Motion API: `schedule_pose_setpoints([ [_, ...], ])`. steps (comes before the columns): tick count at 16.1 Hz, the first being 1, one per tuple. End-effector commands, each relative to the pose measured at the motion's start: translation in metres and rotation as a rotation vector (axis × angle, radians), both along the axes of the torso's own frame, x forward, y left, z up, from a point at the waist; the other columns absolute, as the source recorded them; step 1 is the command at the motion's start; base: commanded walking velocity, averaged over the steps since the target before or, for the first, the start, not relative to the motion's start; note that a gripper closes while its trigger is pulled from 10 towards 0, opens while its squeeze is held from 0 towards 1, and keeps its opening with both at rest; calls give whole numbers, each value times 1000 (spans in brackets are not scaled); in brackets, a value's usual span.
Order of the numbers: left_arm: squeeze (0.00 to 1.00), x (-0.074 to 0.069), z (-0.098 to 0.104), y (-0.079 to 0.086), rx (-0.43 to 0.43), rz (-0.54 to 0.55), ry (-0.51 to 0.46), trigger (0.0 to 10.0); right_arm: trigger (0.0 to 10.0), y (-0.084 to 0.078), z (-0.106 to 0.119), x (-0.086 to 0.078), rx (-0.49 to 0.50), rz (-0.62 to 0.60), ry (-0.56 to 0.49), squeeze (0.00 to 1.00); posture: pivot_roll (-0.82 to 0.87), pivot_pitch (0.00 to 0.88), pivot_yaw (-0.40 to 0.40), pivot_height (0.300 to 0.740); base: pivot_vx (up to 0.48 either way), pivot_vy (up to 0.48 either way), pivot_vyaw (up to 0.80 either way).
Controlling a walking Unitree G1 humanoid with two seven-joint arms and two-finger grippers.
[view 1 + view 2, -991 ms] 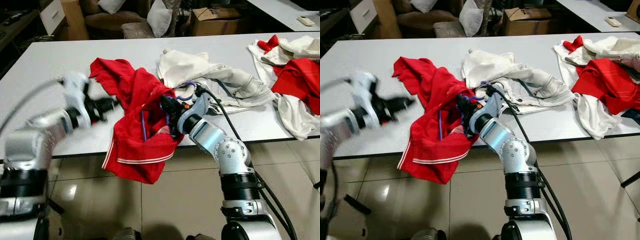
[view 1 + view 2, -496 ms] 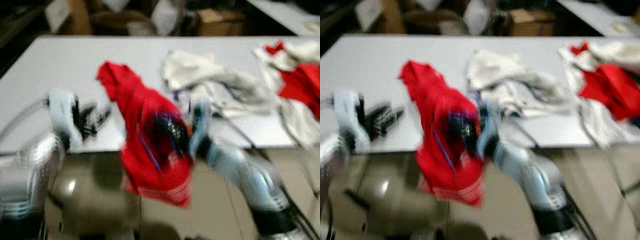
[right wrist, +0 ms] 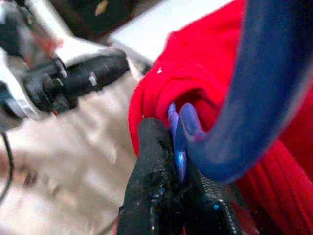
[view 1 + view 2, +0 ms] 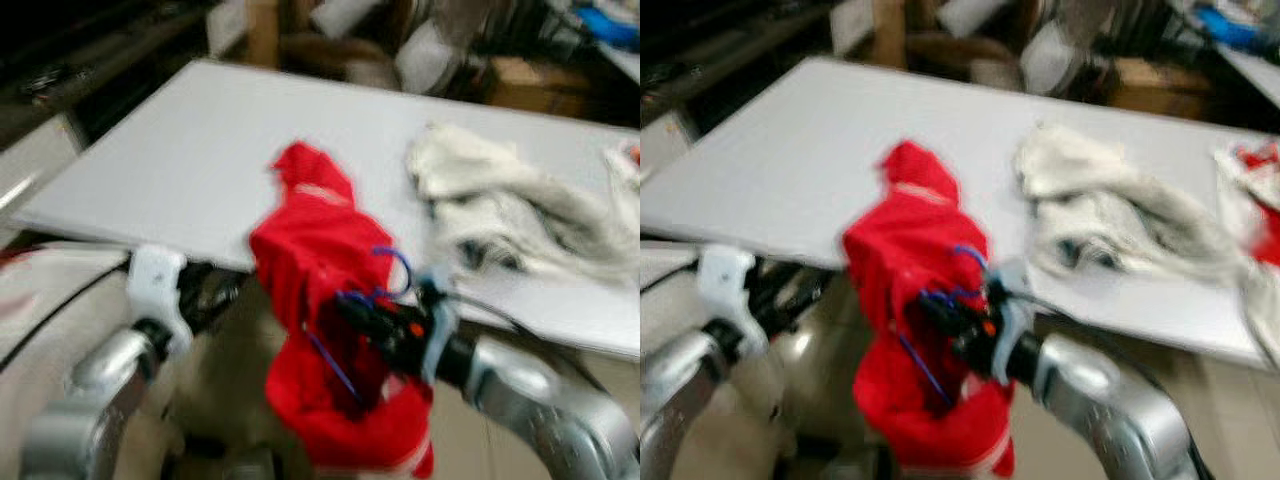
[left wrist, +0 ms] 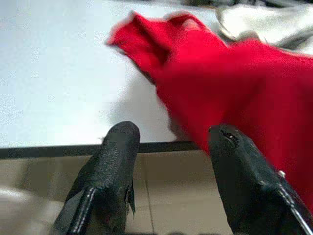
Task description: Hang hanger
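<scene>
A red garment point(image 4: 318, 235) hangs on a blue hanger point(image 4: 397, 268), held at the front edge of the white table point(image 4: 170, 170). My right gripper point(image 4: 365, 312) is shut on the hanger just below its hook, and red cloth bunches around the black fingers point(image 3: 152, 188). The garment's top corner still trails onto the table while its lower part hangs below the edge. My left gripper point(image 5: 171, 142) is open and holds nothing. It sits just below the table edge, left of the red garment point(image 5: 234, 83), and apart from it.
A heap of white and grey clothes point(image 4: 510, 215) lies on the table right of the red garment. Boxes and cushioned seats point(image 4: 430, 60) stand behind the table. A tiled floor point(image 5: 166, 196) lies below the table edge. The head views are blurred.
The whole picture has shifted and blurred, so the camera moved. The right gripper has pulled the hanger with the red garment further off the table. The left gripper has dropped to the table's edge.
</scene>
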State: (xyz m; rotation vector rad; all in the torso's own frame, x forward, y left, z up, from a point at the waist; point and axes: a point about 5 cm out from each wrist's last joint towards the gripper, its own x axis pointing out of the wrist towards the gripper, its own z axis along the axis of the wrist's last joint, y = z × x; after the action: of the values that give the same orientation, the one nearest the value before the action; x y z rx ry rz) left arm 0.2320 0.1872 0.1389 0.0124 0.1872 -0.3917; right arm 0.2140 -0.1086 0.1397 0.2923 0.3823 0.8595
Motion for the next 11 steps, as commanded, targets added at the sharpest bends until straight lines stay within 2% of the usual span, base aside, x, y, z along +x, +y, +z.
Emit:
schedule_pose_setpoints([
  [1,0,-4,-1,-5,16,-21,-4,10000,10000,-4,4,1,-23,-12,-35,0,-2,62,-2,740,0,0,800],
  [4,0,-5,-5,-13,23,-43,13,10000,10000,-7,-2,-5,-103,4,-52,0,-7,66,10,740,0,0,800],
  [8,0,-1,-9,-16,85,-50,-12,10000,10000,-9,-4,-6,-111,-13,-56,0,-10,65,15,740,0,0,800],
  [11,0,-1,-9,-19,91,-64,-17,10000,10000,-10,-5,-6,-112,-11,-60,0,-5,65,11,740,0,-401,800],
])
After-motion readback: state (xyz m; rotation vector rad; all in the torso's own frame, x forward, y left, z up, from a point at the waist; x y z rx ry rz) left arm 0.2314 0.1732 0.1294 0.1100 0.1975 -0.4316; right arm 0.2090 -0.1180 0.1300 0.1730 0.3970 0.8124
